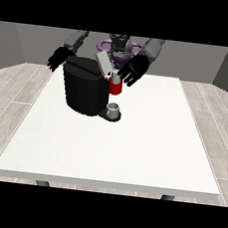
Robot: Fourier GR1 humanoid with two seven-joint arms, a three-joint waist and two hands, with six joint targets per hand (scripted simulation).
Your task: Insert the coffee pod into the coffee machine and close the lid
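The hand at the view's right [132,71] hovers with fingers spread, holding nothing, beside the raised lid [103,63], likely to close it over the pod [115,87] seated in the machine [83,90].

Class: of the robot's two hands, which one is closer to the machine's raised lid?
The hand at the view's right, beside the raised lid; the hand at the view's left hangs behind the coffee machine.

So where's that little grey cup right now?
In the front view the grey cup stands on the coffee machine's base at its right side, directly below the red part, near the table's middle.
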